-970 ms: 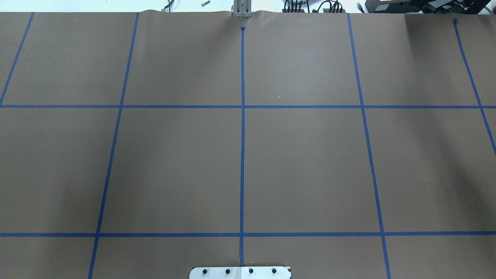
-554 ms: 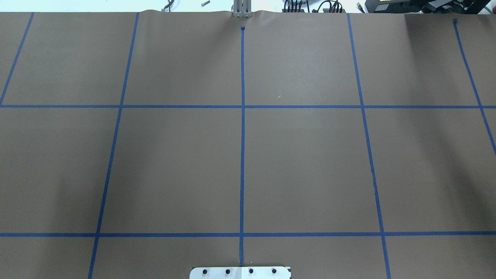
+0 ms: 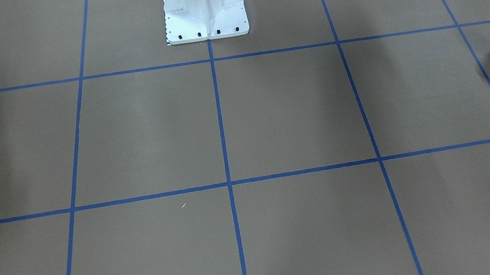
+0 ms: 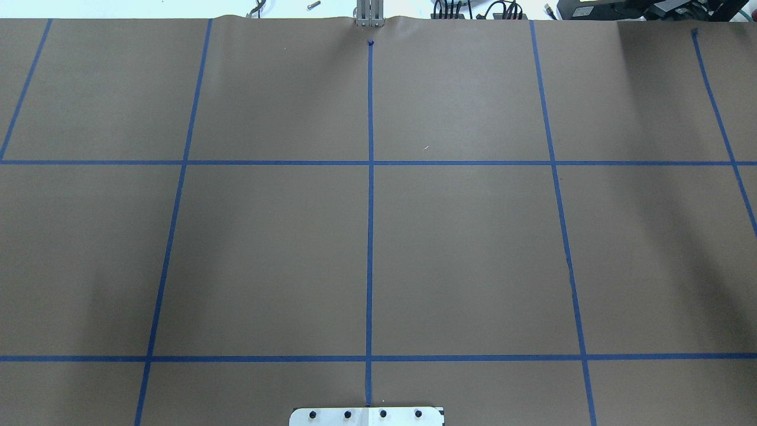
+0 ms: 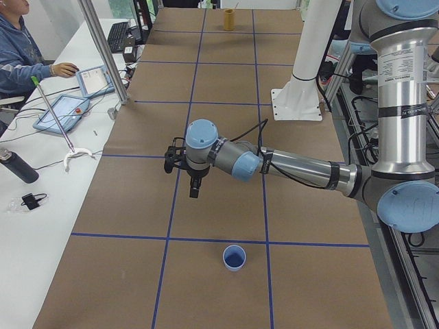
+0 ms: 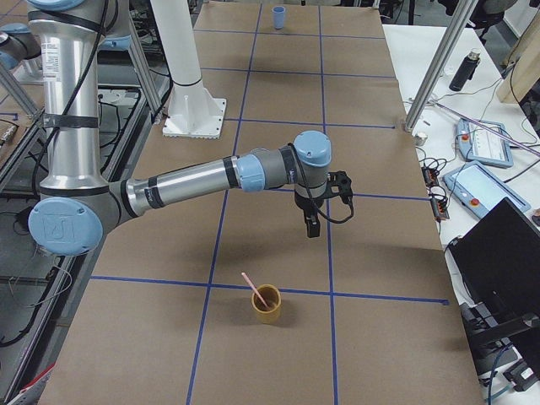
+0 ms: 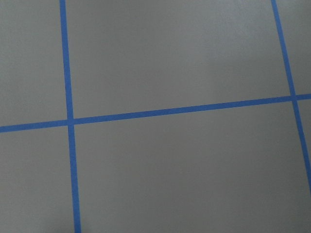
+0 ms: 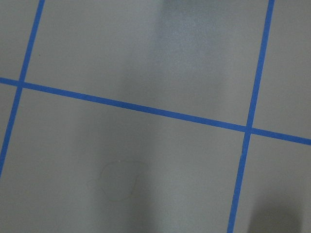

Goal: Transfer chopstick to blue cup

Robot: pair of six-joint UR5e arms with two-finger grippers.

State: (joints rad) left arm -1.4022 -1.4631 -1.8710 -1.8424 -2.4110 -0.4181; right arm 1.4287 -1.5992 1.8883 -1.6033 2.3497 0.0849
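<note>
Nothing moved overhead. Chopstick (image 6: pixel 253 285) leans in tan cup (image 6: pixel 268 312), table (image 4: pixel 473 248) right end; blue cup (image 5: pixel 234 258) near left end. Left gripper (image 5: pixel 194 190), right gripper (image 6: pixel 313 228) hover; both open, empty. Risk: long stick topples light cup.

Blue tape lines (image 4: pixel 370 236) cross the brown table covering (image 4: pixel 266 254).

Probably robotics lab, tape-gridded table (image 4: pixel 266 248), teach pendants (image 6: pixel 483 143)

Pink chopstick (image 6: pixel 253 287) leans in tan cup (image 6: pixel 268 308); blue cup (image 5: pixel 234 258) upright.
</note>
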